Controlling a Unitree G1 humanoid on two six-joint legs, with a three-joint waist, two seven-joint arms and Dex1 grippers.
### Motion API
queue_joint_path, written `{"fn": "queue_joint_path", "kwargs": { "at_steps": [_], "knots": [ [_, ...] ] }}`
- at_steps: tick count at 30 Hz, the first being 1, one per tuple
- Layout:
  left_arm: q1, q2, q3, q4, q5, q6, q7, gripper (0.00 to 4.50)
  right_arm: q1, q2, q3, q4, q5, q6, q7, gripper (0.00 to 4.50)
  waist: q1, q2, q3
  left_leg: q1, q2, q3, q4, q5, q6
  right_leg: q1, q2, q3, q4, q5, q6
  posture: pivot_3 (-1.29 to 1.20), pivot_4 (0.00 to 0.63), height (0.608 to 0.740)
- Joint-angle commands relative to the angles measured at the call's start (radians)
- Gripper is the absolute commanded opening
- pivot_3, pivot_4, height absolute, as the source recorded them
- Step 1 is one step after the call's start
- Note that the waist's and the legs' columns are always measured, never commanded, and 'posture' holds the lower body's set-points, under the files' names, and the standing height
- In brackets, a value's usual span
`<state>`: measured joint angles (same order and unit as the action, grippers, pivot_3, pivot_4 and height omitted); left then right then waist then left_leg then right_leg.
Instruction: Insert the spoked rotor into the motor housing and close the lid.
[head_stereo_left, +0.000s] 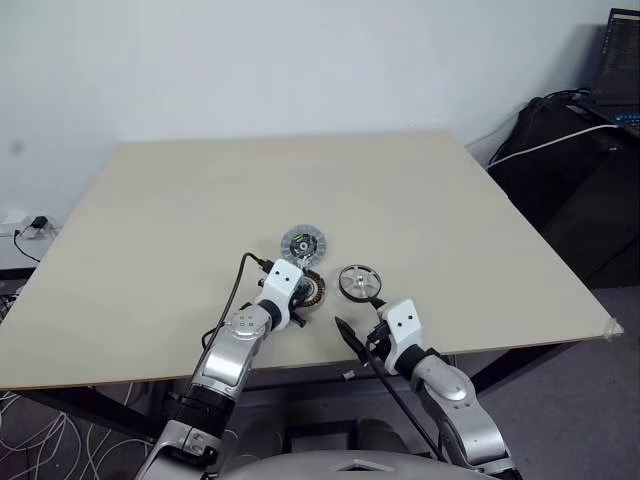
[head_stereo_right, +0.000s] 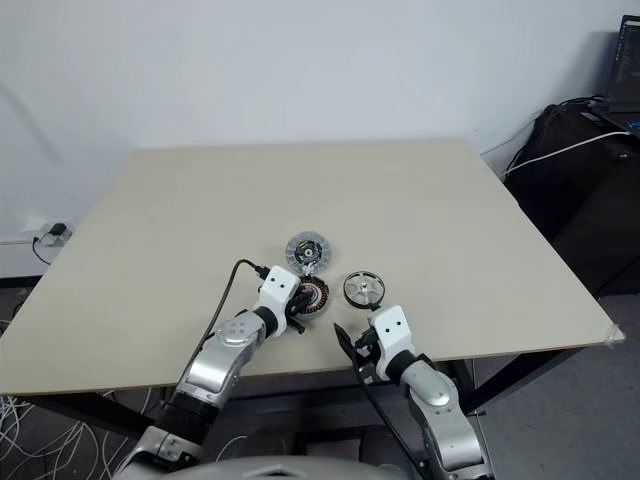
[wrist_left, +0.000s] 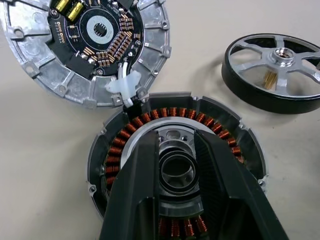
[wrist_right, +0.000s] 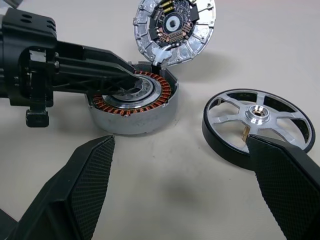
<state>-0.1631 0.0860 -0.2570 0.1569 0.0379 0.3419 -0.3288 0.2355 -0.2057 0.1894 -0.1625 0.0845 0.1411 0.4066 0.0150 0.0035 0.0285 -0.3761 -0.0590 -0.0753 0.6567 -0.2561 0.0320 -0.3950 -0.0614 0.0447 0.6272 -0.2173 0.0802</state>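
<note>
Motor housing (wrist_right: 134, 107): silver wall, copper-orange winding ring. Spoked rotor (wrist_right: 257, 126): black rim, silver spokes. Lid (wrist_right: 175, 29): ribbed silver-grey, dark centre. Black textured fingers (wrist_right: 90, 185).

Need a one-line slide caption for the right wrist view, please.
Left gripper over the motor housing, lid lying open behind, spoked rotor beside it, beyond the open right gripper's right finger.

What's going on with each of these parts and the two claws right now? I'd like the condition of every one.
motor housing: flat on the table, uncovered, copper windings showing, no rotor inside.
spoked rotor: flat on the table beside the housing, untouched.
lid: off, lying dark-centred face up, joined to the housing by a white connector.
left gripper: fingers narrowly apart over the housing's pale centre.
right gripper: wide open, holding nothing.
</note>
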Motion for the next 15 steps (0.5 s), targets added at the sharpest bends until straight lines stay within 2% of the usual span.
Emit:
{"fn": "queue_joint_path", "kwargs": {
  "at_steps": [1,2,12,15],
  "knots": [
    [-0.022,-0.007,-0.002,-0.005,0.004,-0.013,0.002,0.69,-0.014,0.004,-0.006,-0.015,0.003,-0.018,-0.005,4.5,0.0,0.0,0.0,0.0,0.0,0.0,0.0,0.0,0.0,0.0,0.0,0.0,0.0,0.0,0.0,0.0,0.0,0.74],
    [-0.021,-0.007,-0.002,-0.005,0.004,-0.013,0.002,0.69,-0.015,0.004,-0.006,-0.015,0.003,-0.018,-0.005,4.5,0.0,0.0,0.0,0.0,0.0,0.0,0.0,0.0,0.0,0.0,0.0,0.0,0.0,0.0,0.0,0.0,0.0,0.74],
    [-0.015,-0.023,0.017,-0.025,-0.009,-0.035,0.019,3.98,-0.017,0.004,-0.006,-0.016,0.005,-0.018,-0.003,4.5,0.0,0.0,0.0,0.0,0.0,0.0,0.0,0.0,0.0,0.0,0.0,0.0,0.0,0.0,0.0,0.0,0.0,0.74],
    [0.002,-0.043,0.051,-0.074,-0.047,-0.103,0.026,3.98,-0.015,0.003,-0.008,-0.018,0.005,-0.018,-0.004,4.5,0.0,0.0,0.0,0.0,0.0,0.0,0.0,0.0,0.0,0.0,0.0,0.0,0.0,0.0,0.0,0.0,0.0,0.74]
  ]
}}
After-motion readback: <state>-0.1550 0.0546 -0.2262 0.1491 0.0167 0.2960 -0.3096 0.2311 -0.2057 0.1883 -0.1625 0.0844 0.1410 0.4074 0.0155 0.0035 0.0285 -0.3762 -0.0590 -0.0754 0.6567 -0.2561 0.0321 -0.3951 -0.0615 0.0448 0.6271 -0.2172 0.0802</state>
